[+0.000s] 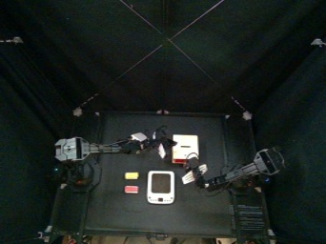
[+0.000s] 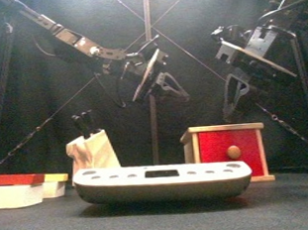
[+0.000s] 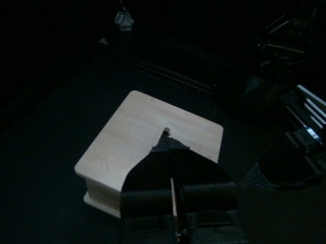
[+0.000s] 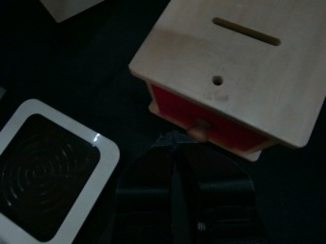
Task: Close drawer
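Two hands hover over your desk (image 1: 114, 133), jaws pressed together: left hand (image 3: 163, 138), right hand (image 4: 192, 143). The front and right wrist views show the drawer (image 2: 231, 149) flush in its cabinet (image 2: 190, 146).

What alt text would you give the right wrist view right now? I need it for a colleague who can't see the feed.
The right gripper hangs just above the red drawer front of a pale wooden cabinet, whose top shows a slot and a small hole. Beside it on the dark table lies a white flat gadget with a grey screen.
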